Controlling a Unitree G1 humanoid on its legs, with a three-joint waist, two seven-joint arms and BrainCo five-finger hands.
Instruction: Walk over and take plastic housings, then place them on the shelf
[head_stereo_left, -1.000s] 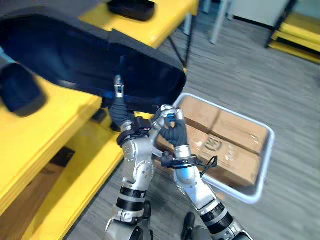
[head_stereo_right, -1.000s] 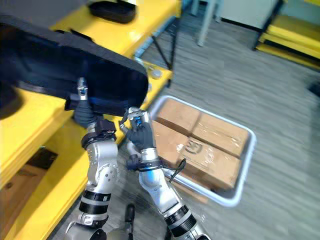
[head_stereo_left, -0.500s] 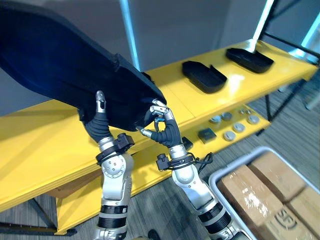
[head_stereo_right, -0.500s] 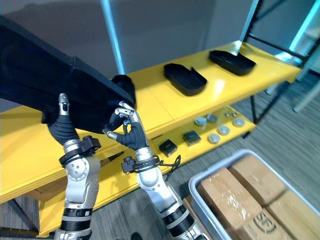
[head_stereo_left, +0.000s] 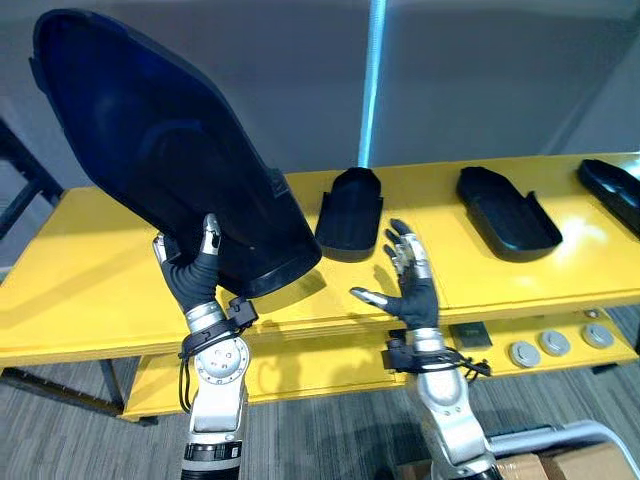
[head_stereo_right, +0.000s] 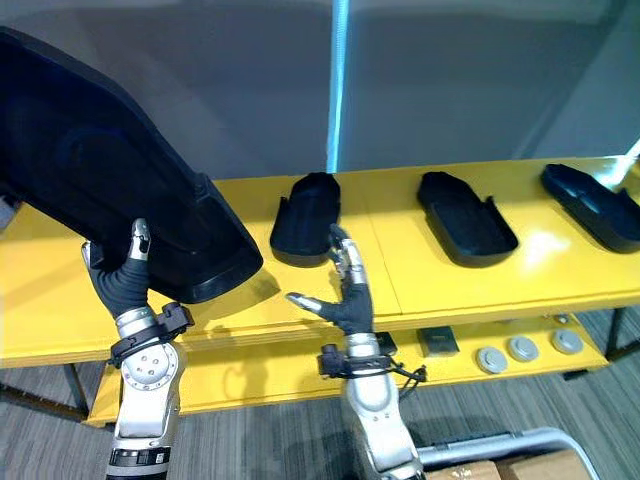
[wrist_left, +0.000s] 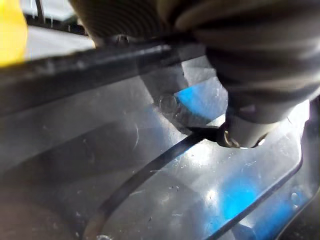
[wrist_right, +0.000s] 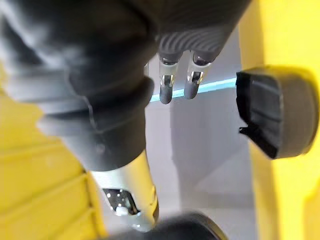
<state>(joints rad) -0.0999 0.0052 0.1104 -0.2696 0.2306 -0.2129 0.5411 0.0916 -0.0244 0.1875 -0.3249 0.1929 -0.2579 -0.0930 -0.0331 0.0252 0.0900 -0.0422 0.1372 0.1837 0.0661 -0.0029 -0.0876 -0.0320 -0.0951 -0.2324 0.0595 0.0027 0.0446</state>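
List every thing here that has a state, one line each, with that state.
Large black plastic housing: held up, tilted, lower end over the yellow shelf.
Left hand: shut on that housing's edge.
Right hand: open, empty, raised before the shelf.
Three smaller black housings: lying flat on the shelf top, apart.

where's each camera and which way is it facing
Left eye view: head, facing the yellow shelf; left hand gripping the large housing, right hand open.
Right eye view: same scene, slightly offset.
Left wrist view: left wrist, against that housing's inside; hand cover shows.
Right wrist view: right wrist, past own fingers to a small housing.
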